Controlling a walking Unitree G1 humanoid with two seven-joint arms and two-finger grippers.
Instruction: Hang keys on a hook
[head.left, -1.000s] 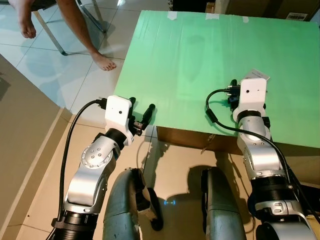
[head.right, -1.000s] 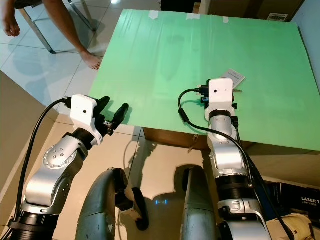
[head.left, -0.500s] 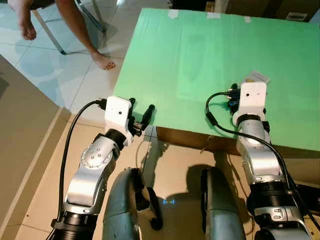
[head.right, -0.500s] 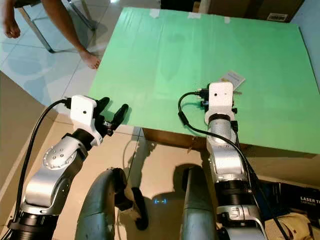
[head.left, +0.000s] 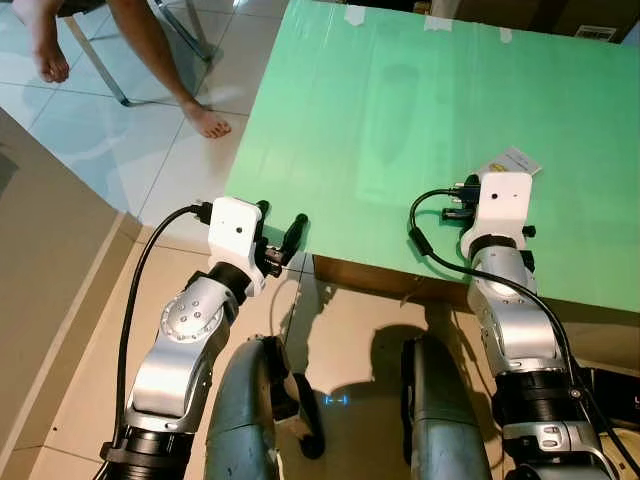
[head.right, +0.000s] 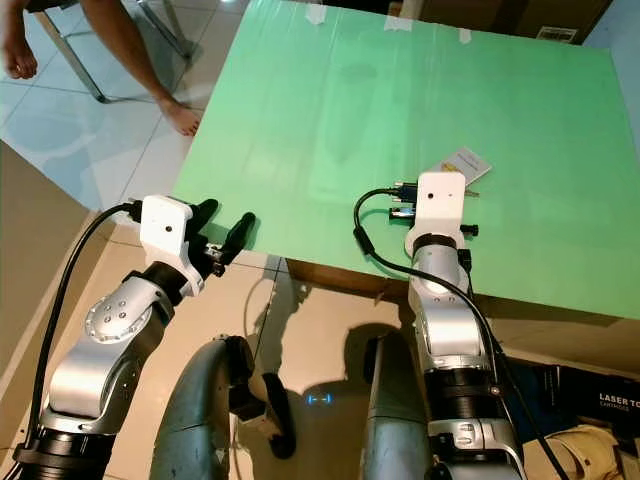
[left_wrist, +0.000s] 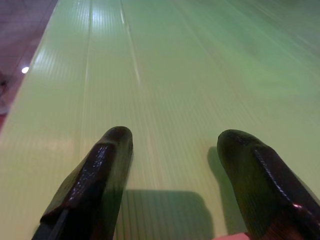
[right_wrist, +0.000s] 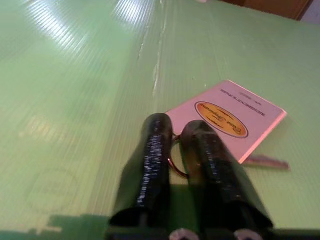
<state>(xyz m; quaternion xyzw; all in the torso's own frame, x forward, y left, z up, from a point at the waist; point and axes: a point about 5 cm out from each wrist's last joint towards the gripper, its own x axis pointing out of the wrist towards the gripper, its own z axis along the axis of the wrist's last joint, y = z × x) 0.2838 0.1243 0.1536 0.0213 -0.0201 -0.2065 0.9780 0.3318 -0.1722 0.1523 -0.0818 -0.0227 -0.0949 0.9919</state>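
Now pinching at the key ring (right_wrist: 176, 159), right claw (right_wrist: 176, 131) nearly shut around it, low on the green bench (head.left: 400, 120) at centre right of the head views. Keys lying just beyond, a blade (right_wrist: 266, 162) poking out beside the pink tag (right_wrist: 231, 116). Best to confirm the ring sits firmly between the fingers before lifting, then rise straight up so nothing slips. Left claw (left_wrist: 172, 145) spread wide, empty, hovering over the bench's near left corner. No hook in sight.
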